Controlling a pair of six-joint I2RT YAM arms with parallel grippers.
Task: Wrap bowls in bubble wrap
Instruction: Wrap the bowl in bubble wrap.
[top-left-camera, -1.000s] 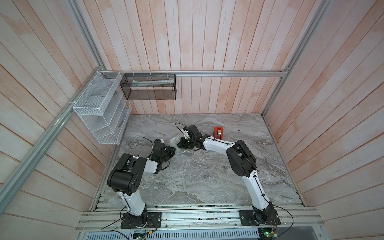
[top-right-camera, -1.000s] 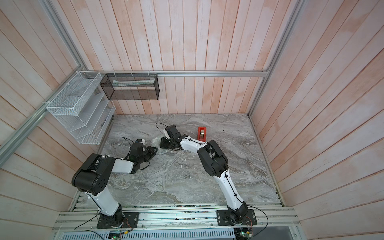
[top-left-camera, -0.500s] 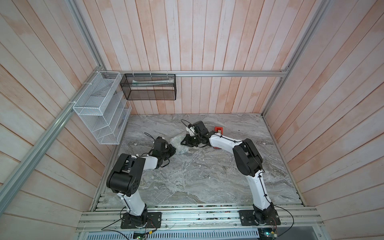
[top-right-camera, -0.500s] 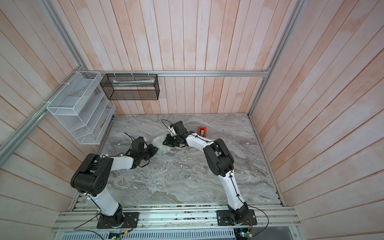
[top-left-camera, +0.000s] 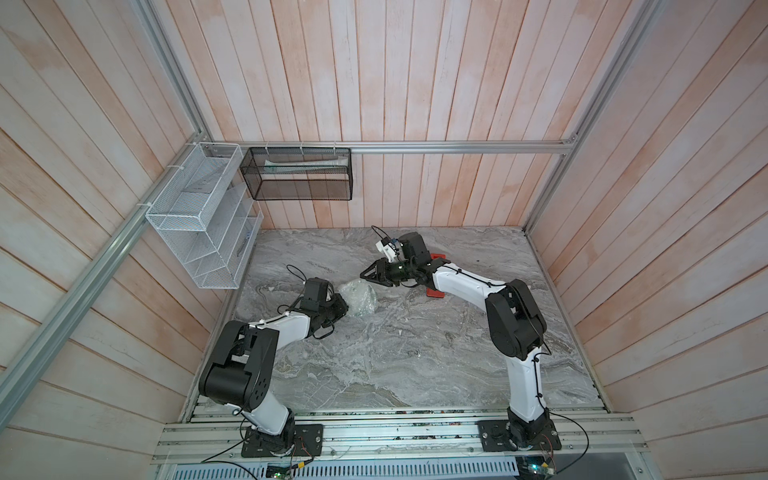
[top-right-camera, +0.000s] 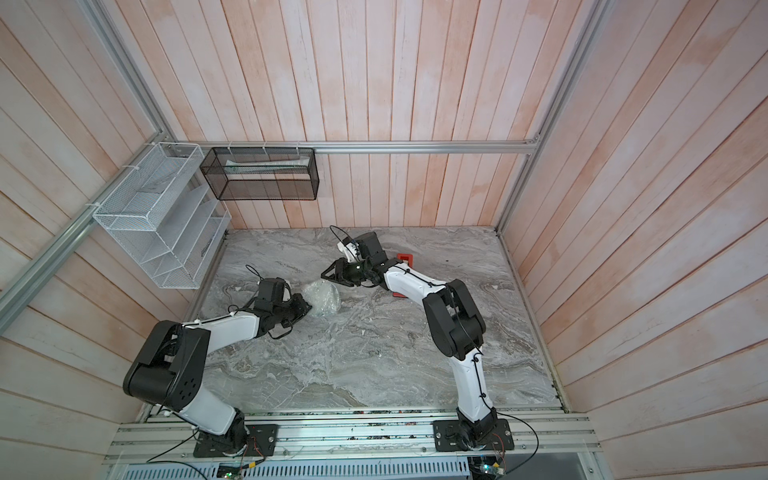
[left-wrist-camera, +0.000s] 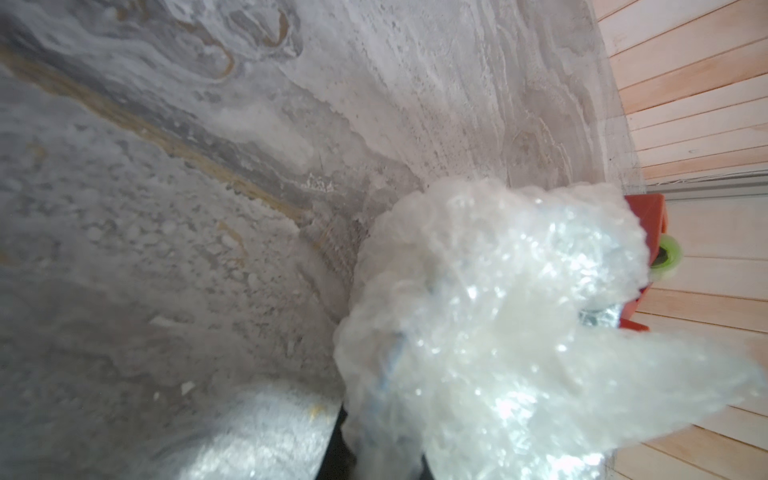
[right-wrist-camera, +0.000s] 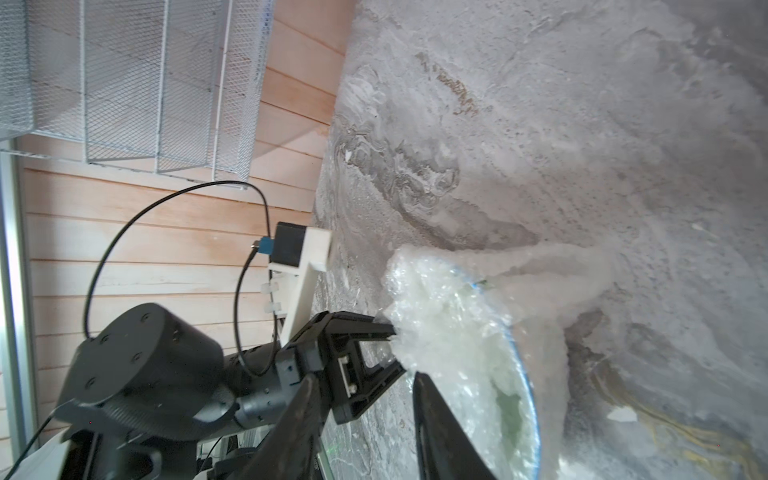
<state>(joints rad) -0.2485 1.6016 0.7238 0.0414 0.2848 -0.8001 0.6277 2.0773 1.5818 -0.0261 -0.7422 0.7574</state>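
Note:
The bowl (right-wrist-camera: 509, 411) lies on the marble table, bundled in whitish, crinkly bubble wrap (top-left-camera: 360, 296) (top-right-camera: 322, 298). Only its bluish rim and a green leaf print show through, in the right wrist view. My left gripper (top-left-camera: 344, 306) (top-right-camera: 308, 308) is shut on a bunched end of the bubble wrap (left-wrist-camera: 478, 311) at the bundle's left side; its jaws also show in the right wrist view (right-wrist-camera: 395, 347). My right gripper (top-left-camera: 365, 274) (top-right-camera: 325, 274) hangs just behind and right of the bundle. It (right-wrist-camera: 363, 378) is open and holds nothing.
A red tape dispenser (top-left-camera: 437, 293) (top-right-camera: 405, 259) (left-wrist-camera: 644, 220) stands under my right forearm. A white wire rack (top-left-camera: 199, 232) hangs on the left wall, a black mesh basket (top-left-camera: 299, 174) on the back wall.
My right gripper has opened and risen up from the bundle. My left gripper keeps its hold and has barely moved.

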